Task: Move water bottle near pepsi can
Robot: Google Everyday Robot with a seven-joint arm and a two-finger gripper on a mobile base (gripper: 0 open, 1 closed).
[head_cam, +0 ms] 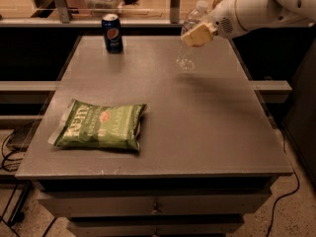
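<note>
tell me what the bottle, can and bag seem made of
The water bottle, gripped by the end effector above the far side of the table: clear ribbed plastic, see-through. The pepsi can: likely metal, glossy blue, silver top. The chip bag: crinkled shiny film, probably plastic.

The gripper (197,33) clasps the water bottle (186,53), tilted, over the table's (207,117) far right part. The pepsi can (112,32) stands upright, well apart at far left; the green chip bag (101,126) lies front left.
</note>
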